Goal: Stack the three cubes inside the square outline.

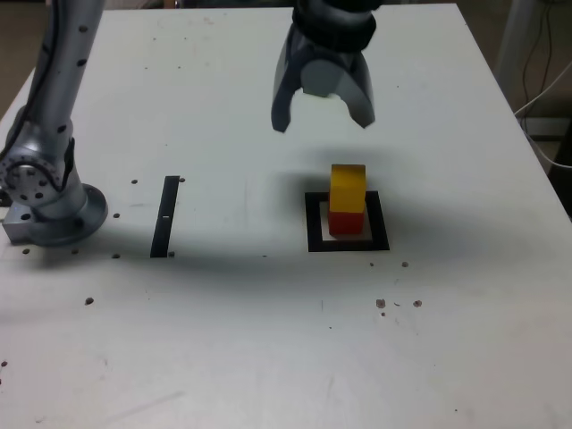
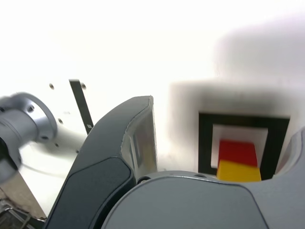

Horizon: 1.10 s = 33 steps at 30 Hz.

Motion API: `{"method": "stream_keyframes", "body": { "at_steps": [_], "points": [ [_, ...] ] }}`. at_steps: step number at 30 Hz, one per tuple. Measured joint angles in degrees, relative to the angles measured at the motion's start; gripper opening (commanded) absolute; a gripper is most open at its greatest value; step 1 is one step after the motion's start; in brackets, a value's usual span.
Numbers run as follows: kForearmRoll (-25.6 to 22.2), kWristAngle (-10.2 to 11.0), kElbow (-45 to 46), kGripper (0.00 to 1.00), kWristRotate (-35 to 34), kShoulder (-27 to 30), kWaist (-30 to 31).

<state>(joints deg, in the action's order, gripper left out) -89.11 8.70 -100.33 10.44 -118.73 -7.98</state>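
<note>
Yellow cube (image 1: 348,186) atop red cube (image 1: 346,221), inside square outline (image 1: 348,243) on tabletop (image 1: 268,340). Directly below gripper (image 1: 323,121), well apart from it; jaws spread wide, grasping nothing.

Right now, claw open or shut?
Open: the claw hangs empty above the yellow cube, jaws spread apart.

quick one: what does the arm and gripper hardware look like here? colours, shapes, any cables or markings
Arm: silver-grey metal links, dotted with small dark screw heads, on a round silver base with a bolted circular joint cap. Gripper: two broad, curved, claw-like fingers in dark blue-grey plastic, lighter grey on the inner faces, below a black ribbed wrist collar. A dark cable but no printed markings visible on the arm.
</note>
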Motion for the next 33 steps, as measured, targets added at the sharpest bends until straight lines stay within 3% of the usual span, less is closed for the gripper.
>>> {"method": "stream_keyframes", "body": {
  "at_steps": [16, 33],
  "points": [
    [0.3, 3.2, -3.3, 1.0, 16.1, 0.0, -14.8],
    [0.6, 7.8, -11.7, 0.99, 31.4, -6.5, -22.3]
  ]
}}
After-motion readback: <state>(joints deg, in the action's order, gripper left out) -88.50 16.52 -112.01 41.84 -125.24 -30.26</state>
